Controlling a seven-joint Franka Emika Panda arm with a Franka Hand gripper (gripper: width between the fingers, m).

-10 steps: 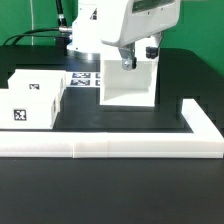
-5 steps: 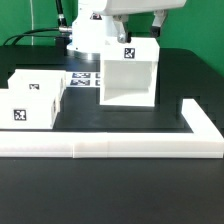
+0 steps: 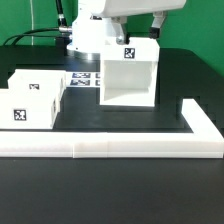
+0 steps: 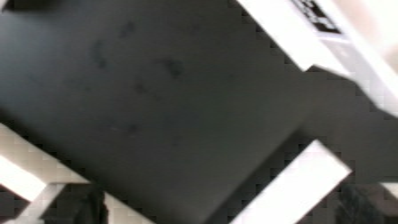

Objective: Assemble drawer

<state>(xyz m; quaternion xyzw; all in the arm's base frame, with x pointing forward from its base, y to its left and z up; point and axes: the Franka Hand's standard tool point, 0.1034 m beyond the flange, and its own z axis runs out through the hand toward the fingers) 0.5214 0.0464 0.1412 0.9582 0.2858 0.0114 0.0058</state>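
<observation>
The drawer's large hollow white casing [image 3: 128,78] stands upright on the black table, its open side facing the front, with a square tag [image 3: 128,54] on top. Two smaller white boxes, one in front [image 3: 28,106] and one behind it [image 3: 42,82], sit together at the exterior view's left, each with a tag. My gripper [image 3: 141,27] hangs just above the casing's top, apart from it, with its fingers spread and nothing between them. The wrist view is blurred: mostly black table [image 4: 160,90], and a white strip [image 4: 311,178] that I cannot identify.
A long low white L-shaped wall [image 3: 110,148] runs along the front and turns back at the exterior view's right. The marker board [image 3: 84,78] lies flat between the boxes and the casing. The robot's white base [image 3: 92,38] and cables stand behind.
A second ago my gripper was down at the casing's top wall. It then rose clear of it and is still moving slowly. The casing has not moved.
</observation>
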